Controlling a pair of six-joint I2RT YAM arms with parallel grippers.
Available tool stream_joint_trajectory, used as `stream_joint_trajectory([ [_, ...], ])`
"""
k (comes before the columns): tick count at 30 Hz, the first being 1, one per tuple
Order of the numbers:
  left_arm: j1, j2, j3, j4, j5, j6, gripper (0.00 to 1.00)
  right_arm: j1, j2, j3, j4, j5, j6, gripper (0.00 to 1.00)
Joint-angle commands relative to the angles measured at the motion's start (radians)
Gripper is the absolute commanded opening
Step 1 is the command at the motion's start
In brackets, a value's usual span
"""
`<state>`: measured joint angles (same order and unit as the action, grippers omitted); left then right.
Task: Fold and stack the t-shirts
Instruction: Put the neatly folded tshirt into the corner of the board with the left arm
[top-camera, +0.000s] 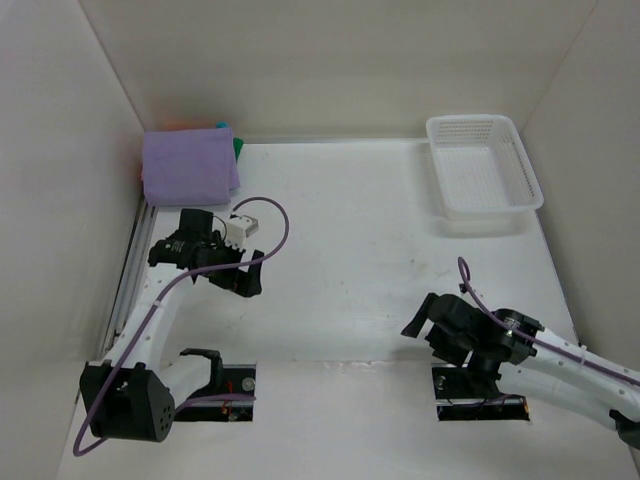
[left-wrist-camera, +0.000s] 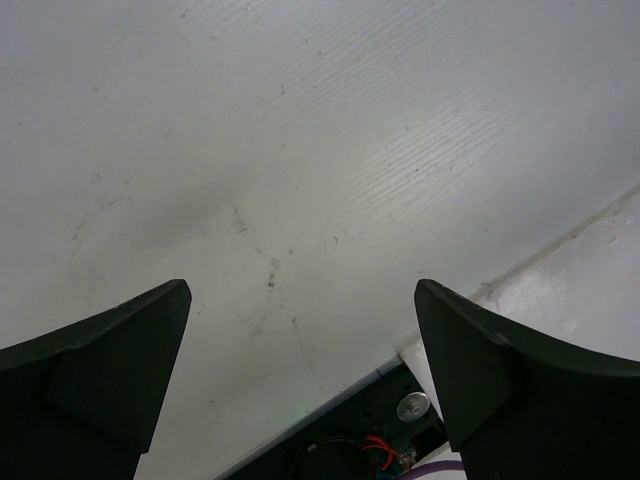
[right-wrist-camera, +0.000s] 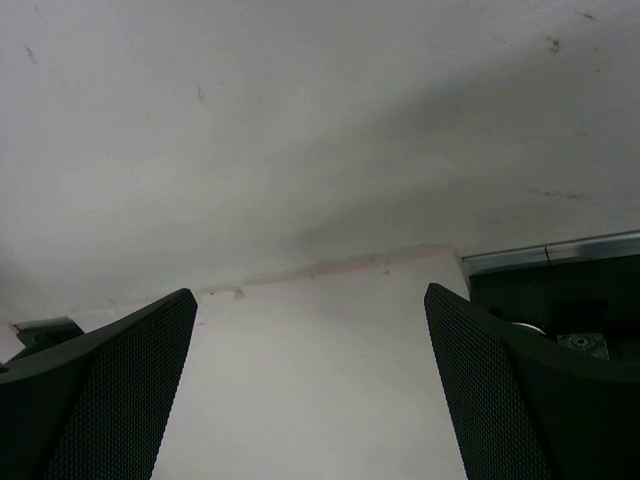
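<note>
White walls close in a white tabletop (top-camera: 350, 230) on three sides. The folded t-shirts (top-camera: 190, 175) sit stacked in the far left corner, close against the left wall. The lavender t-shirt (top-camera: 185, 160) lies on top, a flat, neat rectangle that covers nearly everything beneath it. Thin slivers show past its far edge: the orange t-shirt (top-camera: 172, 127), the teal t-shirt (top-camera: 222, 125), and at the right corner what looks like the dark green t-shirt (top-camera: 238, 147), though these strips are too narrow to judge how they are folded. A white mesh basket (top-camera: 470, 120) stands at the far right, well apart from the stack. The left claw (top-camera: 238, 275) hovers over the tabletop on the near side of the stack, not touching it; its fingers (left-wrist-camera: 110, 360) are spread wide and grip nothing. The right claw (top-camera: 425, 332) hangs low near its own base at the near right. Its fingers (right-wrist-camera: 120, 380) are likewise wide apart and hold nothing, with the tabletop's near edge in sight between them.
</note>
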<state>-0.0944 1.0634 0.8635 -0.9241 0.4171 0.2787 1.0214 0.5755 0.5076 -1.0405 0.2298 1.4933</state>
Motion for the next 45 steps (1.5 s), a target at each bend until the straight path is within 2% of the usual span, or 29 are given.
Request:
stream_joint_trajectory([
  [1, -0.008, 0.006, -0.008, 0.013, 0.006, -0.027, 1.0, 0.018, -0.016, -0.011, -0.02, 0.02, 0.044, 1.0],
  [45, -0.052, 0.056, -0.009, 0.018, 0.014, -0.027, 1.0, -0.005, -0.078, -0.067, -0.038, 0.054, 0.038, 1.0],
])
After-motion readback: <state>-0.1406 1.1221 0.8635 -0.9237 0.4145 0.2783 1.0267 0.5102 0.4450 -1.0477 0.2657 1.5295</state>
